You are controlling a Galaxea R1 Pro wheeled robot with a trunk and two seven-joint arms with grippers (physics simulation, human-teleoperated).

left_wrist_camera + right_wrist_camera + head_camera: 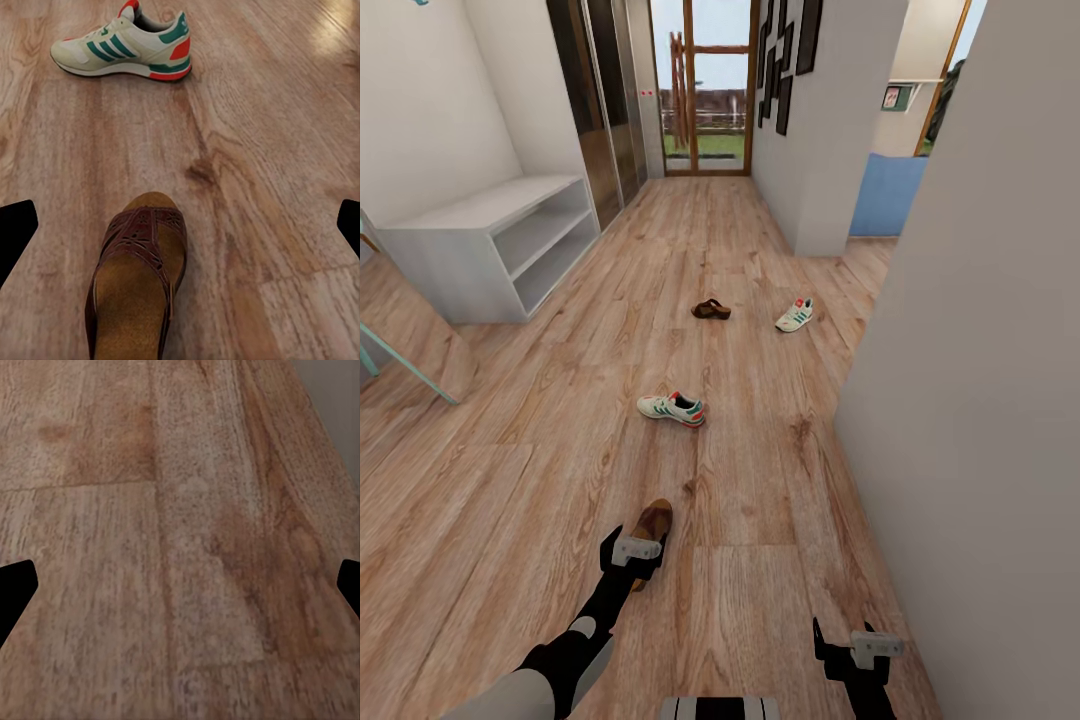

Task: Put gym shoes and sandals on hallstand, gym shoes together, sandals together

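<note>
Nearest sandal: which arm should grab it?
Left. The left end effector is open right above the nearest sandal, which lies between its fingers; the right end effector faces bare floor.

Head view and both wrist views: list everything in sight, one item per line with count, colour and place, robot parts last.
gym shoes: 2, white with green stripes; one mid-floor, one farther off near the right wall.
sandals: 2, dark brown; one under the left gripper, one farther off.
hallstand: 1, light grey, against the left wall.
corridor floor: light brown wood planks.
glass door: 1, wood-framed, at the far end.
left gripper: 1, black, jaws open, above the near sandal.
right gripper: 1, black, jaws open, over bare floor.
</note>
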